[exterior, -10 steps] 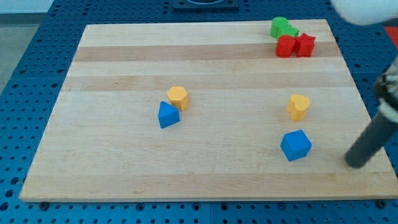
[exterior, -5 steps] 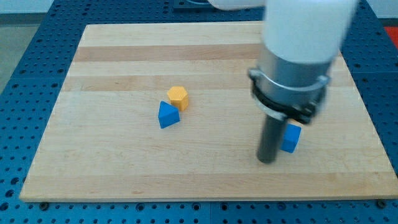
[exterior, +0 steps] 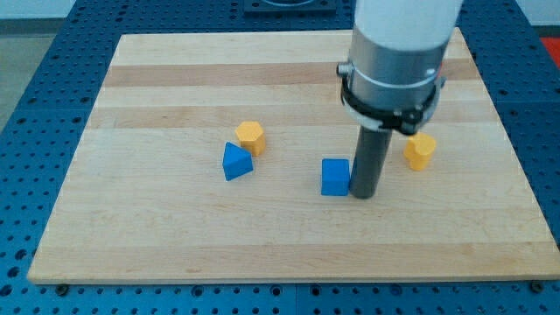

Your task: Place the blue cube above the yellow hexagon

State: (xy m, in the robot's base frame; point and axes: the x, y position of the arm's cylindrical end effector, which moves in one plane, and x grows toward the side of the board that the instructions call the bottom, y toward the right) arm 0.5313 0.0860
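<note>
The blue cube [exterior: 335, 177] lies on the wooden board [exterior: 157, 236], a little right of centre. My tip [exterior: 362, 195] stands right against the cube's right side. The yellow hexagon [exterior: 251, 136] lies left of centre, well to the left of the cube and slightly higher in the view. A blue triangular block [exterior: 235, 162] touches the hexagon's lower left. The arm's pale body hides the board's top right part.
A second yellow block [exterior: 420, 150] lies to the right of the rod, its shape unclear. A blue pegboard table [exterior: 35, 105] surrounds the board on all sides.
The rod has swept from the board's right edge to the left. The blue cube has slid left and a little up the view. The red and green blocks are now hidden behind the arm.
</note>
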